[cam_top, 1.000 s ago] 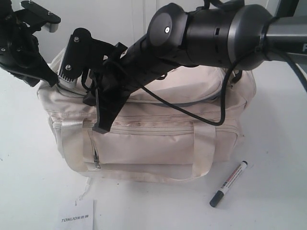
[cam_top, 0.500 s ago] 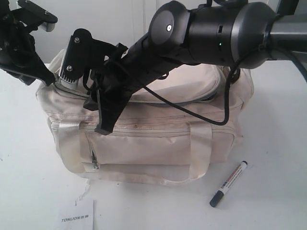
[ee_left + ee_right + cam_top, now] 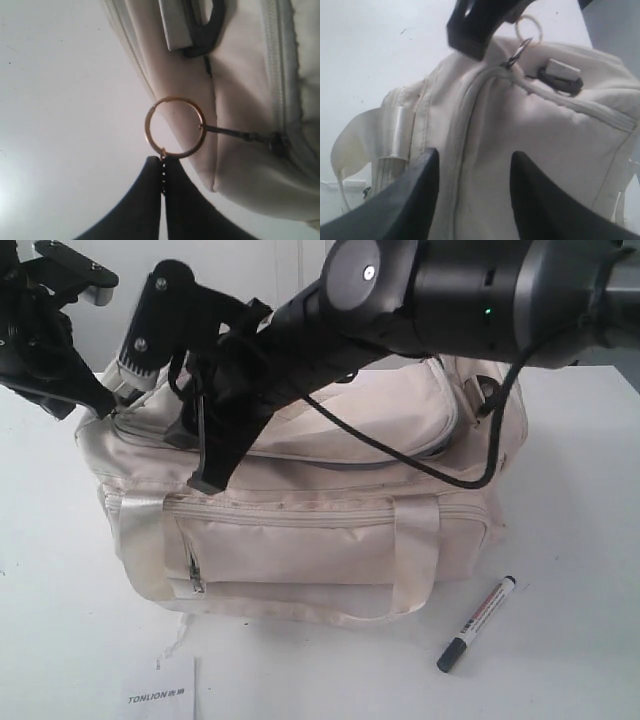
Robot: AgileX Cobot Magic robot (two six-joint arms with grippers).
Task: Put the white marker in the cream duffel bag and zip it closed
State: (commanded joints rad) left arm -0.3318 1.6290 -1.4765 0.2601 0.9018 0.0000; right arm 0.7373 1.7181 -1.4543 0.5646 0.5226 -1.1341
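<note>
The cream duffel bag (image 3: 310,540) stands mid-table, its top flap bulging upward. Its gold keyring pull (image 3: 149,131) hangs off the bag's left end on a thin link, and my left gripper (image 3: 162,159) is shut on the ring's lower edge; in the exterior view that gripper (image 3: 103,403) is at the bag's top left corner. My right gripper (image 3: 475,160) reaches across the bag and is open, its fingers (image 3: 422,172) straddling fabric beside the zipper seam near the same end (image 3: 196,458). The white marker (image 3: 478,623) lies on the table by the bag's front right corner.
A white card printed TONLION (image 3: 160,690) lies at the front edge of the white table (image 3: 580,540). The right arm's black cable (image 3: 440,475) droops across the bag's top and front. The right arm's bulk hangs over the bag's back.
The right arm has risen and its gripper has moved straight up. The bag's top flap has lifted and the bag has slid slightly left. The marker has not moved.
</note>
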